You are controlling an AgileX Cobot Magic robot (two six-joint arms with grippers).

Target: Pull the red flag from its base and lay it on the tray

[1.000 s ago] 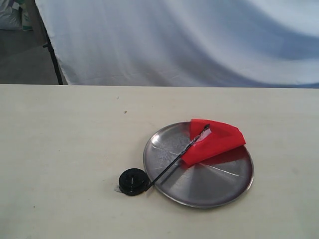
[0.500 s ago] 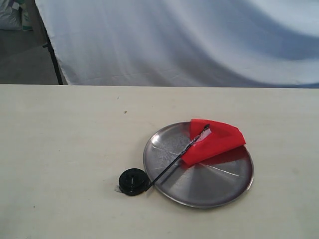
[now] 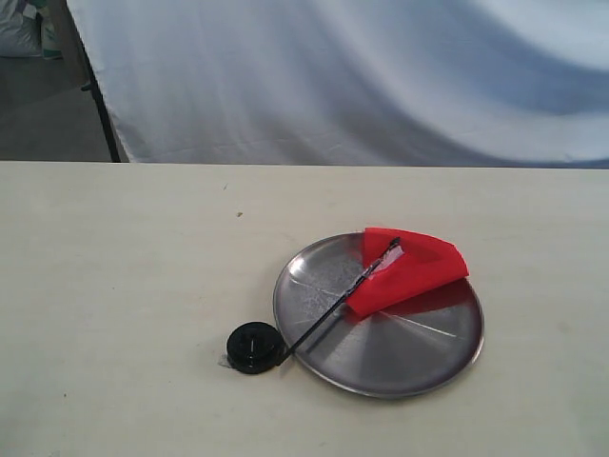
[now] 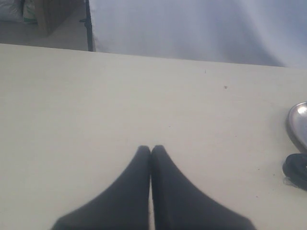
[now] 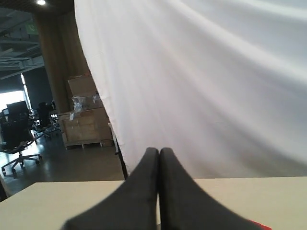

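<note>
Red flag is lying on the tray, both sets of jaws clenched on nothing.
The left gripper is hovering over the table, the base and tray sitting well apart from its jaws. The flag's stick is touching the base. The right gripper is facing a white curtain.

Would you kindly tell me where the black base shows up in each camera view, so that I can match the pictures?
Exterior view: the base sits low and left of centre, right beside the tray.
Left wrist view: the base is cut off at the picture's edge, next to a sliver of the tray.
Right wrist view: not in it.
Shared landmark: the white curtain shows in all three.
</note>
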